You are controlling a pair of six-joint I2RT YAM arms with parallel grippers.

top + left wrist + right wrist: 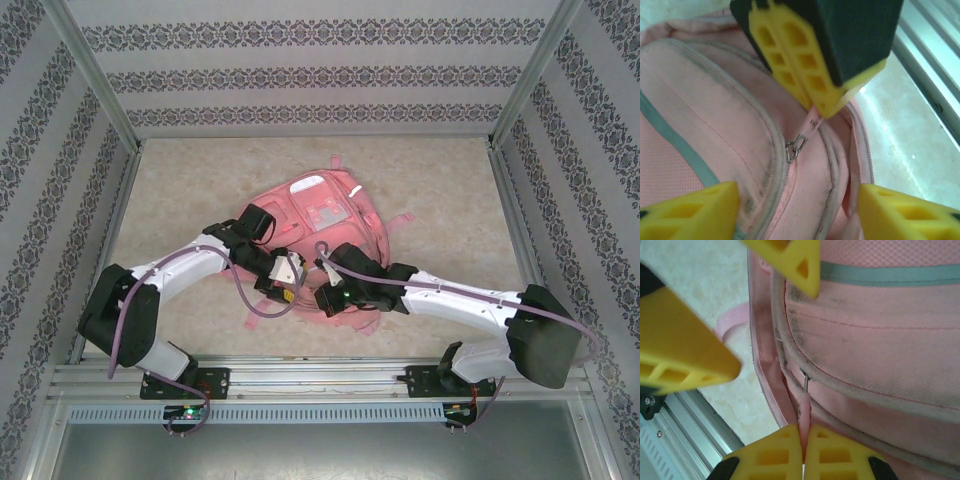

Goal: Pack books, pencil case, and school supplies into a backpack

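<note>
Right jaws on zipper pull (804,412) at backpack (880,340) edge

Brightly and evenly lit from overhead, with only faint, soft shadows on the pale tabletop (200,180). A little washed out and coarse from above. Close from both wrists: sharp on the backpack (715,115) weave and zipper pull (796,147), blurred on the near yellow fingers (690,215) of the left pincer (797,187); white glare off the tabletop at right.
</note>
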